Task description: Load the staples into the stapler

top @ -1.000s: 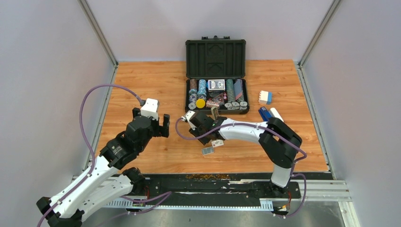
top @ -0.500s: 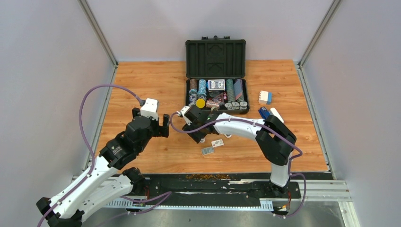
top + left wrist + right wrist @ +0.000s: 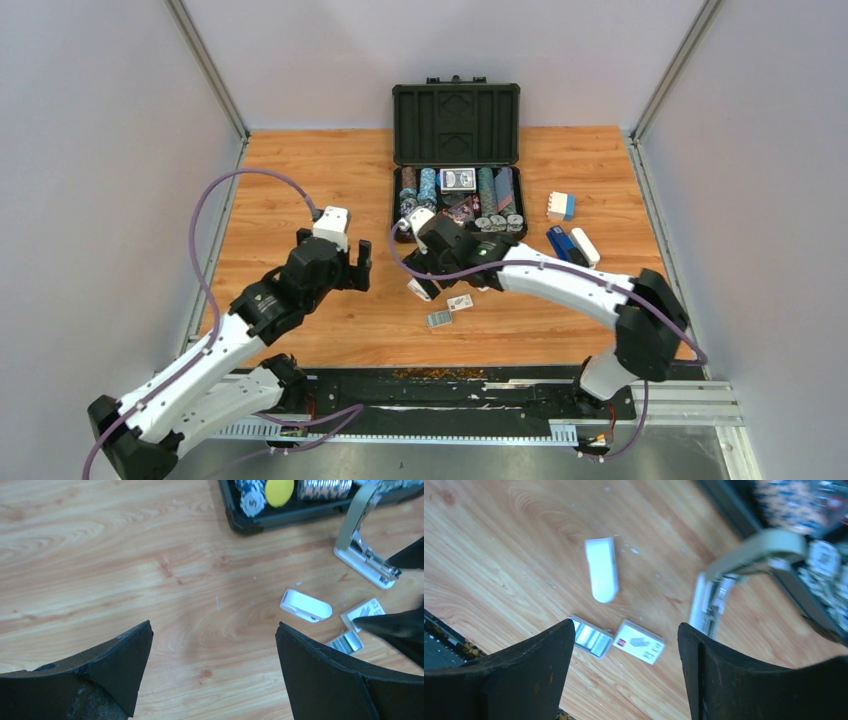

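Load-the-stapler task, before the staple pickup. The wooden desk (image 3: 300,180) carries an open black case (image 3: 456,110) of poker chips at its far side, with the working items grouped just in front of it.

The left fingers (image 3: 115,665) are spread to their widest and hold nothing, hovering over bare wood to the left of the group. The right fingers (image 3: 734,675) are also spread and empty, poised directly above the group.

The stapler (image 3: 364,560) sits on the desk close to the near edge of the case. It is hinged open, with its top arm raised toward the case and its pale metal channel exposed. Whether a strip already lies in the channel cannot be told.

A white rounded piece (image 3: 602,575) lies near the stapler. The empty white sleeve (image 3: 640,642) and the staples (image 3: 591,636), silvery in their small tray, lie side by side nearer the arm bases.

Judged step: the stapler is opened, and the staples are not yet picked up. The next move calls for bringing the right fingers to the opened stapler and the left fingers to the white rounded piece. The strip must later be carried level to the open channel and aligned lengthwise with it.
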Motion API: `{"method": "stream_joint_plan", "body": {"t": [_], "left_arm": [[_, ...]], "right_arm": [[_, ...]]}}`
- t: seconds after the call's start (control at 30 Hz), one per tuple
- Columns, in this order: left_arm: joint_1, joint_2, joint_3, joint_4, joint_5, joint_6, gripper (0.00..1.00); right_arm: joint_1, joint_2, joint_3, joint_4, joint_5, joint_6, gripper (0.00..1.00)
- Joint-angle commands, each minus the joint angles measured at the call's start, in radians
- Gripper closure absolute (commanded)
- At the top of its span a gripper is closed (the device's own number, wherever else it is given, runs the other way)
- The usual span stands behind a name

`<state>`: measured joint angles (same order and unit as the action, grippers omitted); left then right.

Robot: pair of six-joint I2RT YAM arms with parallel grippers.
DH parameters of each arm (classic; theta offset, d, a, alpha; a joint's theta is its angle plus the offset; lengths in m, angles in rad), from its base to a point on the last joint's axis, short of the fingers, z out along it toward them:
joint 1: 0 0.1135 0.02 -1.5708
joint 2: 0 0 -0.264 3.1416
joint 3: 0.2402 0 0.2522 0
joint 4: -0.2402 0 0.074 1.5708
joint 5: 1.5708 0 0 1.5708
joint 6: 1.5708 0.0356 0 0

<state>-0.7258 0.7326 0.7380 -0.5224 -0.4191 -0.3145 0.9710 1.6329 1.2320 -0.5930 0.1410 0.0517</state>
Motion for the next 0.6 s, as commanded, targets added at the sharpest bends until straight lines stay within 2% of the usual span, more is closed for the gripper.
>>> {"method": "stream_joint_plan", "body": {"t": [0.0, 0.17, 0.3, 0.57], "left_arm": [[0.003, 0.117, 0.032, 0.004, 0.092, -0.177, 0.00], [-0.039, 0.283, 0.043, 0.047, 0.139, -0.338, 0.00], [-0.107, 0.413, 0.043, 0.139, 0.136, -0.437, 0.00], [-0.149, 0.624, 0.062, 0.238, 0.028, -0.668, 0.01]], "right_arm": [[-0.025, -0.167, -0.077, 0.002, 0.170, 0.063, 0.21], [-0.037, -0.342, -0.184, -0.002, 0.368, 0.110, 0.12], [-0.044, -0.460, -0.258, -0.002, 0.461, 0.119, 0.08], [-0.053, -0.622, -0.377, -0.002, 0.488, 0.114, 0.04]]}}
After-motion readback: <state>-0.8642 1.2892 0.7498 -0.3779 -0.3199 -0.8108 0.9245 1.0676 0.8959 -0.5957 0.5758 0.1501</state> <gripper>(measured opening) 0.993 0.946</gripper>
